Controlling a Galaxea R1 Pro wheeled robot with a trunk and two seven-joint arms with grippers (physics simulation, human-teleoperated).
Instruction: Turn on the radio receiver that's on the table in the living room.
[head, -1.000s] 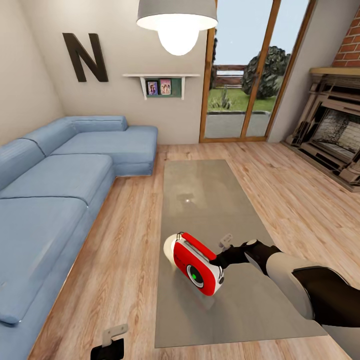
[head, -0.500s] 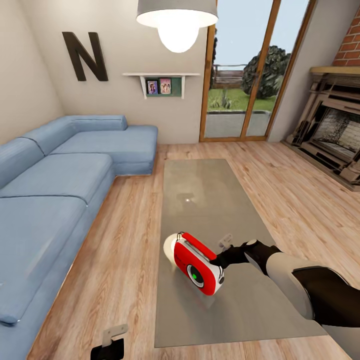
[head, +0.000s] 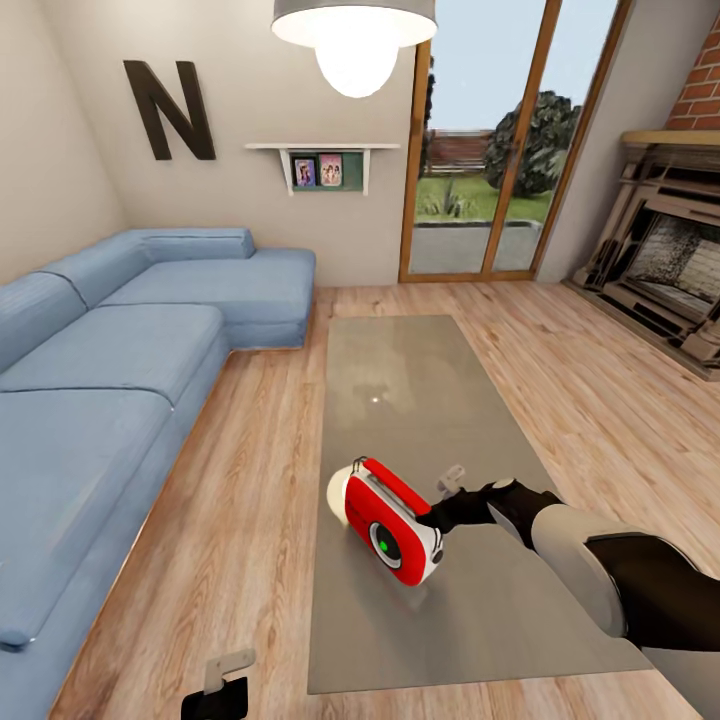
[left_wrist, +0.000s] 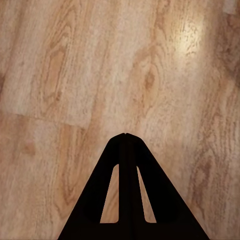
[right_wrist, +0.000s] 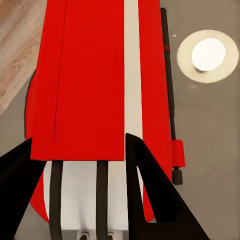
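The red radio receiver lies at the near left of the glossy grey table, its round dial facing me. My right gripper is at the radio's right end, open, touching or nearly touching it. The right wrist view has the red and white body running between and beyond the spread fingers, with its thin antenna along one side; the right gripper is over it. My left gripper hangs low over the wood floor to the table's left, and in its wrist view the left gripper is shut on nothing.
A blue L-shaped sofa fills the left side. A black letter N and a small shelf hang on the far wall, beside glass doors. A brick fireplace stands at right. A pendant lamp hangs overhead.
The whole head view has shifted slightly. The radio looks turned a touch under the right gripper, which stays at its end. The left gripper has not moved.
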